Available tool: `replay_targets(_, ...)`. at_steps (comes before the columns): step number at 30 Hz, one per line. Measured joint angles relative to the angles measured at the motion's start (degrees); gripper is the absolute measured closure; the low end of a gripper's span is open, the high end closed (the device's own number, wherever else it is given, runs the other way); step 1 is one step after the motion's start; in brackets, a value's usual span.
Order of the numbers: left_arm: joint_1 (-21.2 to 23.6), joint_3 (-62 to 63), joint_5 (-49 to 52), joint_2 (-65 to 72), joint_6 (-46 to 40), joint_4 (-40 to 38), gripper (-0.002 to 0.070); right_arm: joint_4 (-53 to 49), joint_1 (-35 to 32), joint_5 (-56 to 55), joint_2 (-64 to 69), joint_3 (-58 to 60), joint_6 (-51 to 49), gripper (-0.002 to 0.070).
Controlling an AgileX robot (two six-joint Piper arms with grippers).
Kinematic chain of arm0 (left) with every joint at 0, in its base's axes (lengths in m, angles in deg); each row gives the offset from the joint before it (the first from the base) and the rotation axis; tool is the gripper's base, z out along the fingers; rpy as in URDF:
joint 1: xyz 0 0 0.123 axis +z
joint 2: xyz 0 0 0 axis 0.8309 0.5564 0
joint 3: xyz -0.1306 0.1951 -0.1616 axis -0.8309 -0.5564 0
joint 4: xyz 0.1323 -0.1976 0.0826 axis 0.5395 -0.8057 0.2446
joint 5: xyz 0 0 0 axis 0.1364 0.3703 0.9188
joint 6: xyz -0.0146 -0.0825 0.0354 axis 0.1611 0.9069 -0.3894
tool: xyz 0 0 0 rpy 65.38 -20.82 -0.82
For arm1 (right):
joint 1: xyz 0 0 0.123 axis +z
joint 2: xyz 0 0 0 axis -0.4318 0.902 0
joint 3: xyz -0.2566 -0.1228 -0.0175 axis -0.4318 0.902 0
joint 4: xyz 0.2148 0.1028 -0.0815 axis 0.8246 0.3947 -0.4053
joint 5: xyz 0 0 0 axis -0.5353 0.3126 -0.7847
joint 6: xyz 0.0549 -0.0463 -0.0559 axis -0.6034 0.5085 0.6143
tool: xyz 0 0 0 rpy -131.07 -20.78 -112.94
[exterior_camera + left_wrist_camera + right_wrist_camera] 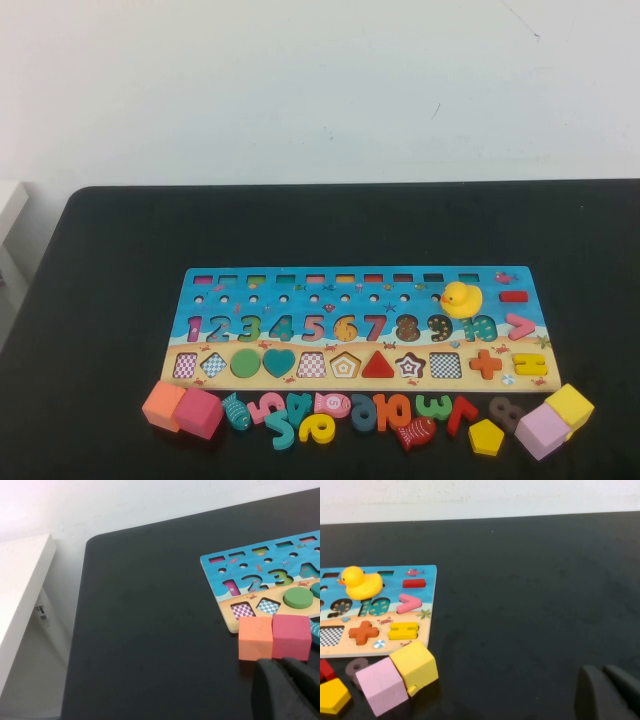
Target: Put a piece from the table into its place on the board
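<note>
The right gripper (609, 692) hangs closed and empty above bare table (530, 605), the piece (332, 696) well off to its inner side past the yellow cube (415, 666) and pink cube (380, 685). Those cubes crowd it, so a reach may knock them or grab the wrong yellow thing. The left gripper (287, 687), fingers unreadable, hovers beside the orange cube (255, 637), away from the board (360, 325).

A plain test bench: black table (110, 260) against a bare white wall (320, 90), toys laid out.

The piece (486, 437) lies on the table (100, 300) before the board (360, 330) (toward its right end).
</note>
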Motion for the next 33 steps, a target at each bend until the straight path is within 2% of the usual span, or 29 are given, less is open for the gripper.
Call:
replay_targets(17,0.0,0.0,0.0,0.0,0.0,0.0,0.0676,1.2,0.0,0.0,0.0,0.0,-0.2,0.0657)
replay_targets(20,0.0,0.0,0.0,0.0,0.0,0.0,0.0676,12.6,0.0,-0.7,0.0,0.0,-5.0,0.0657)
replay_targets(22,0.0,0.0,0.0,0.0,0.0,0.0,0.0676,28.7,0.0,-0.8,0.0,0.0,-11.5,0.0657)
replay_targets(25,0.0,0.0,0.0,0.0,0.0,0.0,0.0676,41.9,0.0,-0.9,0.0,0.0,-14.9,0.0657)
replay_targets(33,0.0,0.0,0.1,0.0,0.1,0.0,0.0676,45.7,0.0,-1.2,0.0,0.0,-7.8,0.0657)
